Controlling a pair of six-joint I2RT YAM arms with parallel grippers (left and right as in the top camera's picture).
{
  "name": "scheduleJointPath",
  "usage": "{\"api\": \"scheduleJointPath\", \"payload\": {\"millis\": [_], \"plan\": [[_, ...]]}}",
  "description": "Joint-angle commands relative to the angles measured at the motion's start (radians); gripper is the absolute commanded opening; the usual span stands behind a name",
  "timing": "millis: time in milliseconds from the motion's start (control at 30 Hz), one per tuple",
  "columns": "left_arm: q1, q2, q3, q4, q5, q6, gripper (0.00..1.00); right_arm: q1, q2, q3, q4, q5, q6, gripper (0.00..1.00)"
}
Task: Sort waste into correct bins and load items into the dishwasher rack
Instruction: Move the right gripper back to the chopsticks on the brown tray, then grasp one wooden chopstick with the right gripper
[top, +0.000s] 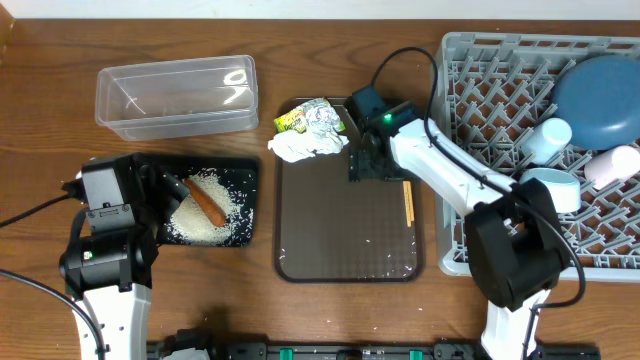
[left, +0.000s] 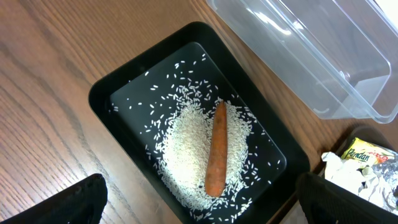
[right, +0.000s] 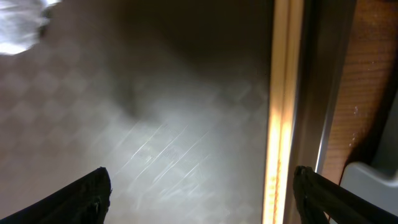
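The right gripper (right: 200, 190) hangs low over the brown tray (right: 155, 124), jaws apart, with the chopsticks (right: 281, 93) lying along the tray's edge close by one finger. The left gripper (left: 199, 196), jaws wide too, hovers above the black tray (left: 102, 99) of rice (left: 183, 143) and carrot (left: 216, 152).

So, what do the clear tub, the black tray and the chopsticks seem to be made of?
The clear tub: likely plastic, glossy; see-through with bright glints. The black tray: probably plastic, smooth, slightly shiny; the look leaves it open. The chopsticks: seemingly wood or bamboo, matte pale tan.

Carrot (top: 207, 201) on rice (top: 198, 224) in black tray (top: 236, 166), tissue (top: 305, 147) and chopsticks (top: 407, 203) on brown tray (top: 340, 230)
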Motion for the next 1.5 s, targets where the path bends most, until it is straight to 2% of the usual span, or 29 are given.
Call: {"api": "scheduleJointPath", "payload": {"millis": [0,67,733,1467], "plan": [[0.003,0.002,0.001,0.000,-0.020,0.013,0.99,-0.039,0.014,0.016,0.018,-0.022,-0.006,0.90],[0.003,0.002,0.001,0.000,-0.020,0.013,0.99,-0.050,0.022,0.016,0.039,-0.077,-0.071,0.89],[0.003,0.002,0.001,0.000,-0.020,0.013,0.99,-0.055,0.043,-0.002,0.069,-0.038,-0.074,0.85],[0.003,0.002,0.001,0.000,-0.020,0.013,0.99,-0.072,0.043,-0.065,0.132,-0.055,-0.092,0.85]]}}
